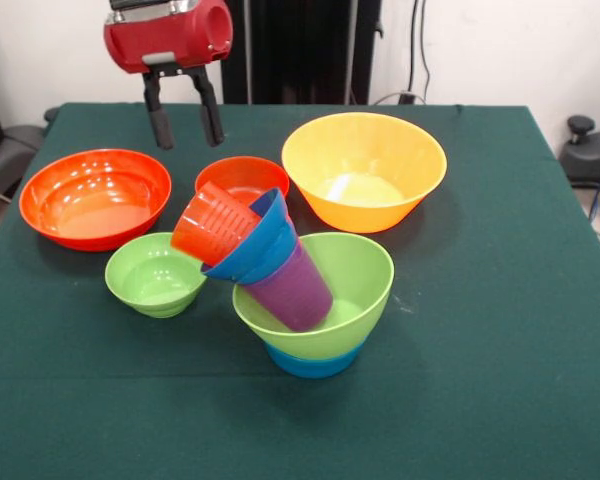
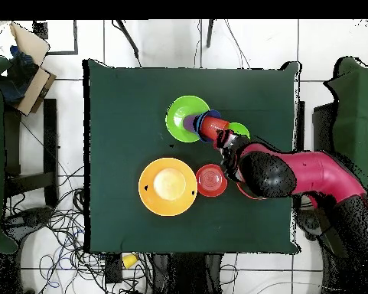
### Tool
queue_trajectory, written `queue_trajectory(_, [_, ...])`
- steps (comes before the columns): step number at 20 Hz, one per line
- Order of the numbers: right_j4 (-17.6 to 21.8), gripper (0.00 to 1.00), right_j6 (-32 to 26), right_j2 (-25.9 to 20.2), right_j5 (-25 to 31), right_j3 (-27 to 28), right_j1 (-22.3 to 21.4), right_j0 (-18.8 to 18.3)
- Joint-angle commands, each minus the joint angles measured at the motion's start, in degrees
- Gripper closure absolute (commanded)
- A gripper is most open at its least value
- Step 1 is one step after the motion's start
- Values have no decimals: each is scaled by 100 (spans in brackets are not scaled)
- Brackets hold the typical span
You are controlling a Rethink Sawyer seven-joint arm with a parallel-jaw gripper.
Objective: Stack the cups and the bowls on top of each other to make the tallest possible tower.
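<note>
Large red-orange bowl at far left of the green tabletop, upright, standing alone. Small light green bowl just near and right of it, upright, close beside the tower but apart from it. Gripper raised above the tabletop's middle, a little left of centre, two dark fingers spread apart, nothing between them; hangs clear of every piece, above and to the near side of the medium red-orange bowl. That medium bowl upright, partly hidden behind the tilted cup. Tower at centre, nearer than the other pieces: light blue bowl as base on the tabletop, large light green bowl nested in it. Purple cup inside the green bowl, leaning left. Dark blue bowl capping the purple cup, tilted hard, mouth facing up and left. Orange-red cup lodged in the dark blue bowl, tipped almost on its side, pointing left. Upper pieces all off vertical, overhanging the green bowl's left rim. Large yellow-orange bowl at far right of the group, upright, separate from the tower. In the overhead view, arm reaches in over the tabletop toward the stack.
</note>
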State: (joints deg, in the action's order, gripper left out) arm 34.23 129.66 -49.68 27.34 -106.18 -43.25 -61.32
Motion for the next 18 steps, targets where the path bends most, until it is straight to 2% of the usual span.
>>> queue_trajectory(1, [103,0,-1582,-353,609,40,493,-53])
queue_trajectory(4, [-221,0,-1501,-634,739,12,645,-144])
queue_trajectory(9, [-514,0,-1375,-1011,568,99,1148,-250])
queue_trajectory(13, [-467,0,-1341,-1064,509,117,1155,-211])
queue_trajectory(16, [-386,0,-1423,-1155,436,117,1356,-231])
queue_trajectory(18, [-162,0,-1264,-1055,213,94,1231,-145])
